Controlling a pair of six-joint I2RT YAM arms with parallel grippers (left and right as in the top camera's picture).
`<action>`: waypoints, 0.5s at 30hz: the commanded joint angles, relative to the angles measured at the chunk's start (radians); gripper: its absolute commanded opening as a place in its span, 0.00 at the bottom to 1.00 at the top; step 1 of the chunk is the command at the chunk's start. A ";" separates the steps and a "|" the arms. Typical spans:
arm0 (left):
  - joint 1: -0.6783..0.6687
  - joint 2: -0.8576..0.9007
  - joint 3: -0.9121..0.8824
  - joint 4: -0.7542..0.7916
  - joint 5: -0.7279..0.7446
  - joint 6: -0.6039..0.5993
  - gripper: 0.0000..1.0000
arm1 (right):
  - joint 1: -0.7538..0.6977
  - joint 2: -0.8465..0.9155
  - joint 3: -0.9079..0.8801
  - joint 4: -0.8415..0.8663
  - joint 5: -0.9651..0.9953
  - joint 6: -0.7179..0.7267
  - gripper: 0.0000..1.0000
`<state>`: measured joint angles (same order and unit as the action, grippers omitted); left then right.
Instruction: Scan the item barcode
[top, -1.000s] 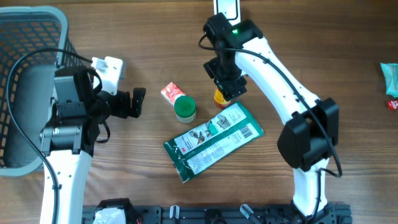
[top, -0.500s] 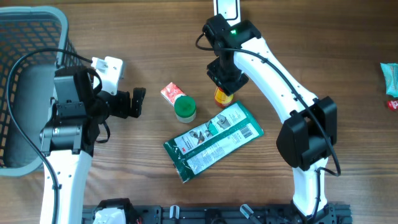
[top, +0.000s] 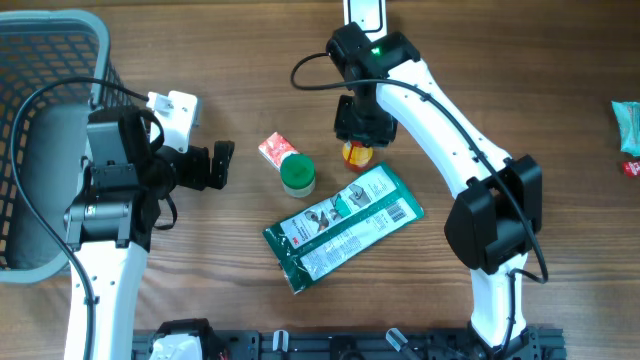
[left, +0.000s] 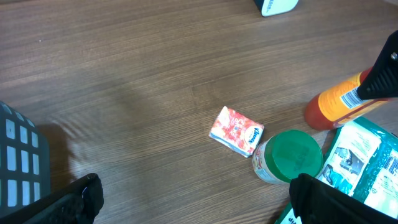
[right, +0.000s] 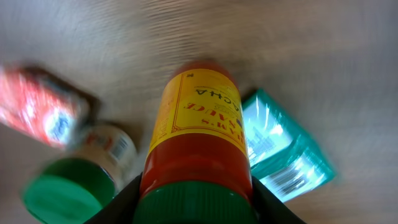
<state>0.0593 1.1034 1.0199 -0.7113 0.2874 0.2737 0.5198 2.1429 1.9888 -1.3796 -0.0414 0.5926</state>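
Right gripper (top: 362, 128) has drawn in from wide apart to clamped on the sauce bottle (right: 198, 124). It holds the green-cap end, and the red base points away from me toward the surface (top: 250, 60).

Judgement: the bottle has been turned where it stands, so I can open and let go of it. Scan not yet done.

Left gripper (left: 199, 205) is unchanged, jaws wide apart, holding nothing.

Count:
- one sauce bottle, in the right gripper
- one green-lidded jar (top: 297, 175), between my two grippers
- one red tissue pack (top: 275, 148), just beside the jar
- one green pouch (top: 345, 225), near the bottle's base
- one basket (top: 60, 17), behind the left gripper
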 joint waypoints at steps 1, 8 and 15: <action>0.005 0.005 -0.006 0.002 0.019 -0.010 1.00 | -0.009 -0.026 0.037 0.007 -0.004 -0.504 0.43; 0.005 0.005 -0.006 0.002 0.019 -0.009 1.00 | -0.009 -0.029 0.037 0.011 -0.005 -0.652 0.73; 0.005 0.005 -0.006 0.002 0.019 -0.010 1.00 | -0.010 -0.079 0.158 -0.050 -0.050 -0.396 1.00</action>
<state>0.0593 1.1034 1.0199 -0.7113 0.2874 0.2733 0.5159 2.1414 2.0342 -1.4029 -0.0448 0.0525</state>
